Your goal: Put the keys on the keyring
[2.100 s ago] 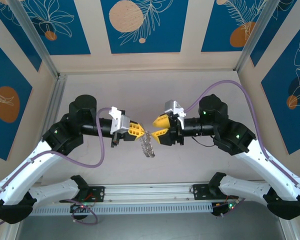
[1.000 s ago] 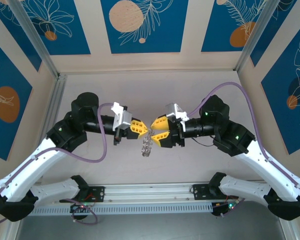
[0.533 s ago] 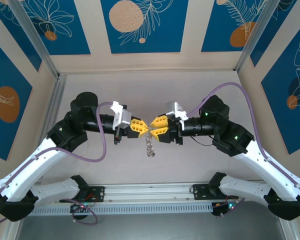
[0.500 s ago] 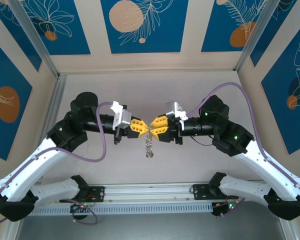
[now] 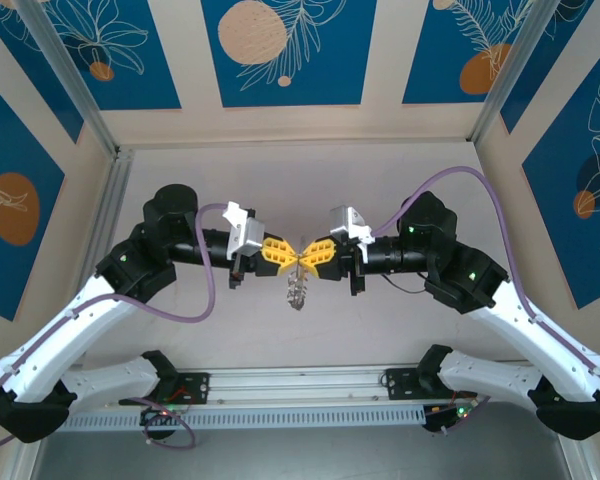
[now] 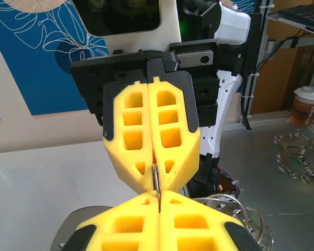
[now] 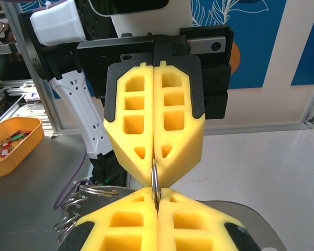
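Note:
My left gripper (image 5: 291, 255) and right gripper (image 5: 309, 255) meet tip to tip above the table's middle. Both are shut on the same thin grey metal keyring (image 6: 157, 183), which shows edge-on between the yellow pads. In the right wrist view that keyring (image 7: 155, 180) runs from my right gripper (image 7: 157, 196) up into the facing left fingers (image 7: 136, 130). In the left wrist view my left gripper (image 6: 159, 197) sits at the bottom, with the right fingers (image 6: 172, 130) opposite. A bunch of silvery keys (image 5: 297, 291) hangs below the pinch point. Silvery loops (image 6: 235, 209) dangle beside the left fingers. I cannot make out a yellow-orange key.
More loose metal rings (image 6: 298, 157) lie on a grey bench beyond the cell, near a paper cup (image 6: 308, 104). An orange basket (image 7: 10, 144) of small parts stands off to the side. The pale table (image 5: 300, 190) is walled by blue patterned panels (image 5: 285, 50).
My right gripper has shut on the keyring and drawn in until its tips meet the left gripper's. The hanging keys swung slightly. The left gripper stayed shut throughout.

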{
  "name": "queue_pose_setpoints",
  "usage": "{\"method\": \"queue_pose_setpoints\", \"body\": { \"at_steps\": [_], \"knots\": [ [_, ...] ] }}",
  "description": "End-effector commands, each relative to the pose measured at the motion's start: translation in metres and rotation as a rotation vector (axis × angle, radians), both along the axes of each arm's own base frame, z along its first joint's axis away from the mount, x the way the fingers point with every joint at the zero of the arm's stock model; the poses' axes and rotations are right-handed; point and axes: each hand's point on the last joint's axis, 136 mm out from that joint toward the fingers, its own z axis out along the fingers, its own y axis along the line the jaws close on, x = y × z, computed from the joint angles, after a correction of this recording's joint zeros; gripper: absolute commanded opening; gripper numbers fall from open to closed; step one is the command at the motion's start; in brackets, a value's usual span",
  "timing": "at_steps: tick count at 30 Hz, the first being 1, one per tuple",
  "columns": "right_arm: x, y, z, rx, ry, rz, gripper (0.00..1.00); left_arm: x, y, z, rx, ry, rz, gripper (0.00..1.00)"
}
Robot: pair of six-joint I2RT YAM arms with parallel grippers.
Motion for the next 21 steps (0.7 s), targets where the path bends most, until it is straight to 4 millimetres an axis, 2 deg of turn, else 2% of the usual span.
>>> {"method": "queue_pose_setpoints", "body": {
  "at_steps": [1, 9, 21],
  "knots": [
    [0.004, -0.002, 0.016, 0.006, -0.053, -0.031, 0.0, 0.001, -0.003, -0.01, 0.019, 0.007, -0.007, 0.0],
    [0.009, 0.006, 0.018, -0.007, -0.067, -0.01, 0.0, 0.004, -0.004, -0.017, 0.038, 0.022, 0.004, 0.0],
    [0.0, 0.004, 0.019, 0.035, -0.132, 0.045, 0.0, 0.007, -0.007, -0.021, 0.048, 0.033, 0.004, 0.0]
  ]
}}
